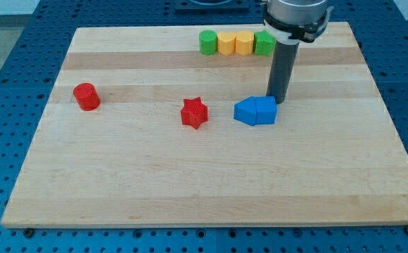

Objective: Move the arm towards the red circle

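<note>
The red circle block stands on the wooden board at the view's left. My tip is far to its right, at the upper right edge of two blue blocks that sit side by side, touching or almost touching them. A red star block lies between the red circle and the blue blocks.
A row of blocks stands near the board's top edge: a green one, two yellow ones and another green one, partly behind the rod. The wooden board lies on a blue perforated table.
</note>
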Robot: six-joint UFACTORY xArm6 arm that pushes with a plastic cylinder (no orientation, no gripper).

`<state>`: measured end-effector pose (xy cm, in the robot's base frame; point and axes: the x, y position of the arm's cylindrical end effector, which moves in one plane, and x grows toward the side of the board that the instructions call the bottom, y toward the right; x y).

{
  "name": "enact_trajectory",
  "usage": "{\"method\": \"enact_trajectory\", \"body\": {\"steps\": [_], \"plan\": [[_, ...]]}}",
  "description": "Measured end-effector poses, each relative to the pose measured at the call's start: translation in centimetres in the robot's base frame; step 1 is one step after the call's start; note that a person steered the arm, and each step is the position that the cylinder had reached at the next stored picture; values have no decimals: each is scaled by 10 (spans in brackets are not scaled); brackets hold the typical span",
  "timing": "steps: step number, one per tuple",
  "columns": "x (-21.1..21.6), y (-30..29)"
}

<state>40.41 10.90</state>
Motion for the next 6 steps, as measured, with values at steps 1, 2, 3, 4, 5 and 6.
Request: {"method": "enact_trajectory", "body": {"steps": [1, 2, 3, 4, 5, 6], "plan": [[-3, 0], [-5, -13], [-7, -62], [-19, -118], [-35, -175], [-46, -231]]}}
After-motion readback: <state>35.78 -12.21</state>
